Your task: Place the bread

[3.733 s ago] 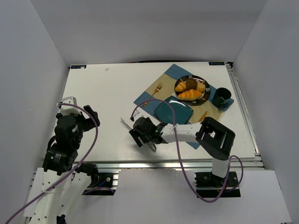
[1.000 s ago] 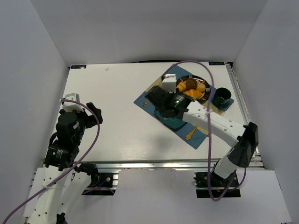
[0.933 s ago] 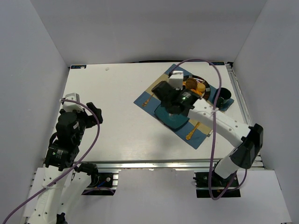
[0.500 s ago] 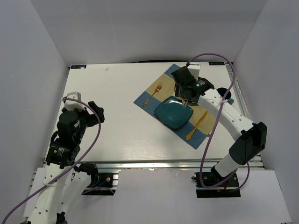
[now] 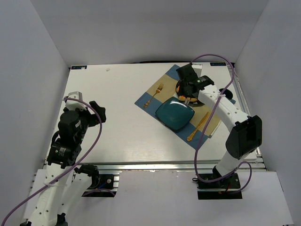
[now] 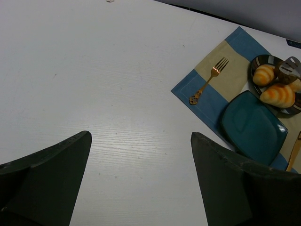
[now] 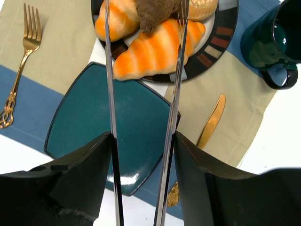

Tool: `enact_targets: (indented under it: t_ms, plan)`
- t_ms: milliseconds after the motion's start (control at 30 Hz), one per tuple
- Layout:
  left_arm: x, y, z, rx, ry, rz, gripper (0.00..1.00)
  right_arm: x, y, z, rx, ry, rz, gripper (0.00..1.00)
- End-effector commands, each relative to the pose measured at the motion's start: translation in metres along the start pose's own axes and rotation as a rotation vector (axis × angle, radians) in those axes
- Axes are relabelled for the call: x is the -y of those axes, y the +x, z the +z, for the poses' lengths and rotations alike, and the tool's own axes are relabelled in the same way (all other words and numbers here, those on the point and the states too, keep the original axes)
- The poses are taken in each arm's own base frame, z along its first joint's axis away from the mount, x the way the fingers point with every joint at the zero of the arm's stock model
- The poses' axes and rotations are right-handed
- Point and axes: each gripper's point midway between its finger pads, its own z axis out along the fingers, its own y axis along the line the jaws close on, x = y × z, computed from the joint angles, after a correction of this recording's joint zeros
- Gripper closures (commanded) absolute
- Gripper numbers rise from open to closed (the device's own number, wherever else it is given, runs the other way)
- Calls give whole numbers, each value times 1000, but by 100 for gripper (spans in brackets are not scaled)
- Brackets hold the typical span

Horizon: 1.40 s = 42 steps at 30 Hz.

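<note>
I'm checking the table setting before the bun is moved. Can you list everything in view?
table: one, white, under everything
placemat: one, blue and beige, far right of the table
fork: one, gold, left on the placemat
square plate: one, teal, nothing on it, on the placemat
round plate: one, dark patterned rim, beyond the square plate
bread: one, dark brown, on the round plate between the tong tips
croissants: two, golden, on the round plate
roll: one, pale golden, on the round plate
knife: one, gold, right of the square plate
mug: one, dark green, beside the round plate
tongs: one, silver, in the right hand
right hand: gripping the tongs
left hand: open, empty
</note>
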Motion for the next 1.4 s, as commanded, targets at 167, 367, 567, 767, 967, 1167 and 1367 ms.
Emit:
enact_targets:
  t_ms: [167, 367, 567, 767, 967, 1167, 1367]
  plan:
    - [0, 4, 5, -10, 3, 11, 2, 3, -9, 22, 11, 3, 15, 40]
    - [0, 5, 6, -16, -1, 15, 2, 2, -9, 33, 4, 3, 17, 43]
    - [-2, 7, 7, -23, -7, 22, 2, 3, -8, 37, 2, 5, 12, 49]
    - [-2, 6, 7, -22, -9, 22, 2, 5, -7, 38, -4, 10, 14, 58]
    - [-2, 6, 7, -26, -12, 25, 2, 9, -12, 24, 17, -6, 31, 66]
    - [-3, 6, 7, -24, -13, 24, 2, 17, -16, 9, 40, -11, 33, 68]
    - [-3, 6, 7, -21, -14, 22, 2, 27, -14, -2, 53, -7, 20, 68]
